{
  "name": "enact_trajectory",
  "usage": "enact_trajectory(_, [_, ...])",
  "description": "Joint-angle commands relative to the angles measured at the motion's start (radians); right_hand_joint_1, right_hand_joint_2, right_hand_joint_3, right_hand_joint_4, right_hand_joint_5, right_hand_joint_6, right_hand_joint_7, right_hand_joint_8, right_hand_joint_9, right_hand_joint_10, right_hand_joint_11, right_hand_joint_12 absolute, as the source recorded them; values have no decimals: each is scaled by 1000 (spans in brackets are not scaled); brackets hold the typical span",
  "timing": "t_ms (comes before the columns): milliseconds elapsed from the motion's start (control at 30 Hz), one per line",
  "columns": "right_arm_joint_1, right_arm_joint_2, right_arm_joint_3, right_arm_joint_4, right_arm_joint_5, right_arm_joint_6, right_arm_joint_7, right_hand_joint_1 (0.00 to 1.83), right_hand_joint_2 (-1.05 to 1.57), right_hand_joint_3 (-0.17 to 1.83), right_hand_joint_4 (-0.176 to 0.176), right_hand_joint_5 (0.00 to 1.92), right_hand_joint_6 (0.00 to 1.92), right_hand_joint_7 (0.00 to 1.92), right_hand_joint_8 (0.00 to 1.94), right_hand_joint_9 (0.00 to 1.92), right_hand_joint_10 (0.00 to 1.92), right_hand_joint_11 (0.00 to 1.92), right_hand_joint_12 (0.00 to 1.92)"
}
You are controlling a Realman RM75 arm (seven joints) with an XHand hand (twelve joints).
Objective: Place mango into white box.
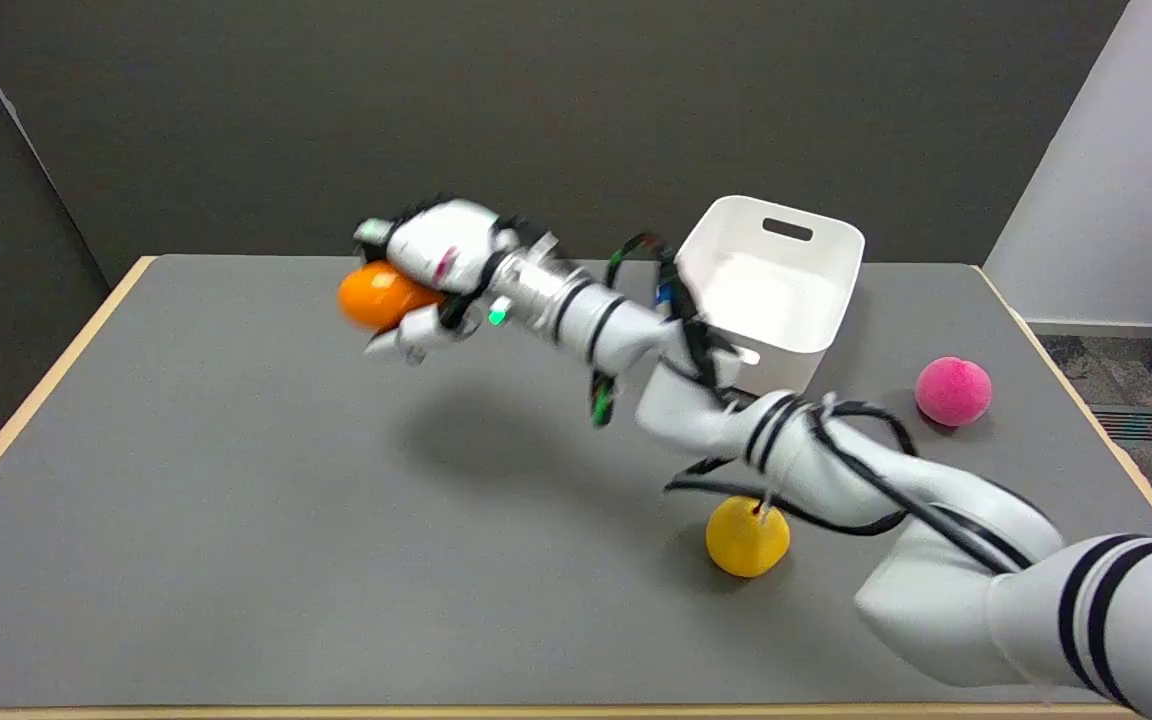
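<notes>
Right hand (426, 285), raised above the grey table (236, 520), grasps the orange mango (376, 296); we see the fruit clear of the surface, well left of the white box (771, 290). We judge pickup done, with carry and release remaining. Yellow fruit (747, 537) and pink fruit (952, 391) lie apart.

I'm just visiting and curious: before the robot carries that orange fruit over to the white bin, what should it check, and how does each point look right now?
1. Mango held by the right hand: ok.
2. Mango lifted off the table: ok.
3. White box upright, opening free: ok.
4. Box interior empty: cannot tell, partly hidden.
5. Yellow fruit and pink fruit outside the path to the box: ok.
6. Grip firmness: cannot tell, picture blurred.
</notes>
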Motion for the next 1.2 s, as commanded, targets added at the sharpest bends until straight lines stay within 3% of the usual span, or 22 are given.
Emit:
enact_trajectory(33, [-148,338,502,310,2,-87,-97,1179,1157,256,-176,656,1474,714,1503,790,1296,646,1627])
enact_trajectory(300, [-282,438,716,228,4,-104,-97,1179,1157,256,-176,657,1474,714,1503,790,1296,645,1627])
enact_trajectory(600, [-327,486,765,75,4,-43,-97,1180,1156,256,-176,659,1470,716,1499,791,1304,645,1638])
enact_trajectory(833, [-294,491,679,15,4,63,-97,1182,1150,258,-176,665,1462,723,1490,795,1313,648,1650])
enact_trajectory(1000, [-186,507,507,-108,15,119,-95,1180,1138,291,-176,661,1477,717,1505,791,1357,662,1652])
enact_trajectory(1200, [-95,488,392,-256,165,180,-125,1180,1135,299,-176,661,1480,716,1507,790,1366,666,1651])
